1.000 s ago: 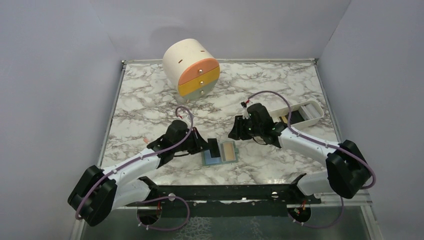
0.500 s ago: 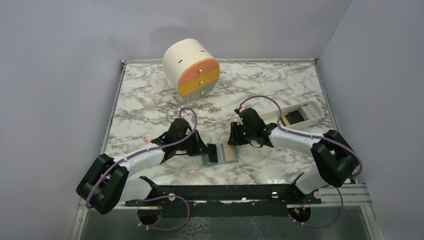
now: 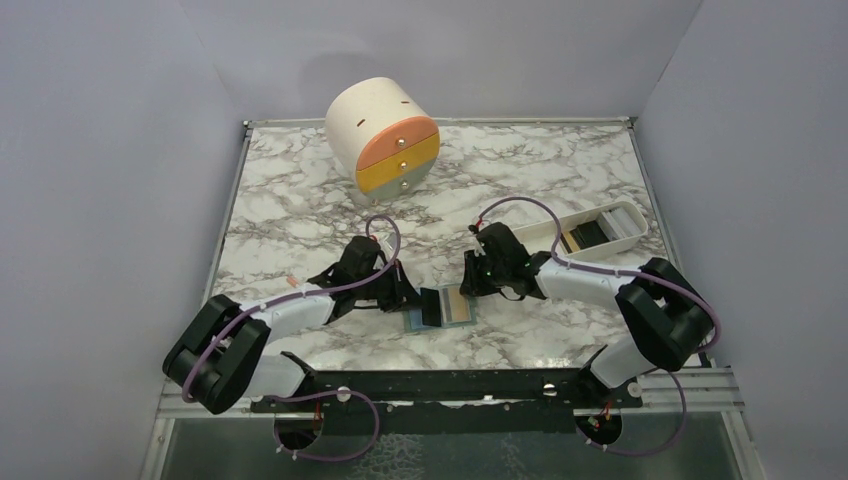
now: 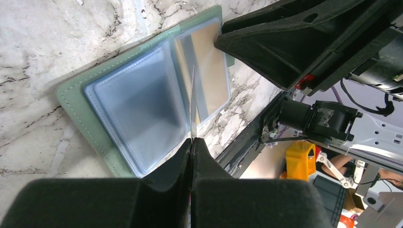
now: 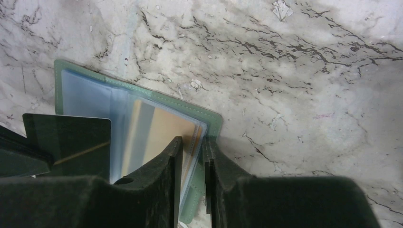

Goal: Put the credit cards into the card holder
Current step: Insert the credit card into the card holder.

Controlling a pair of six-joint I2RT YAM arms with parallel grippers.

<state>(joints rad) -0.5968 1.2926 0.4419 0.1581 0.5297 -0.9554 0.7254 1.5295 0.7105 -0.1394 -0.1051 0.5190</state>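
Observation:
The green card holder (image 3: 441, 312) lies open on the marble, with a tan-orange card (image 3: 458, 303) in its right clear sleeve. My left gripper (image 3: 413, 297) is shut on a black card (image 3: 431, 304) and holds it on edge over the holder's middle fold. In the left wrist view the card (image 4: 192, 102) is a thin line above the jaws (image 4: 192, 141), over the blue lining (image 4: 138, 99). My right gripper (image 3: 469, 284) straddles the holder's right edge (image 5: 211, 121), with the jaws (image 5: 190, 145) nearly closed on it. The black card (image 5: 71, 142) shows at the left there.
A long white tray (image 3: 600, 228) with more cards stands at the right. The cream cylinder with orange, yellow and grey drawers (image 3: 385, 135) stands at the back. The table's near rail (image 3: 450, 385) runs just below the holder.
Both grippers have closed in on the holder. The left brought the black card over the fold, and the right came down onto the right edge.

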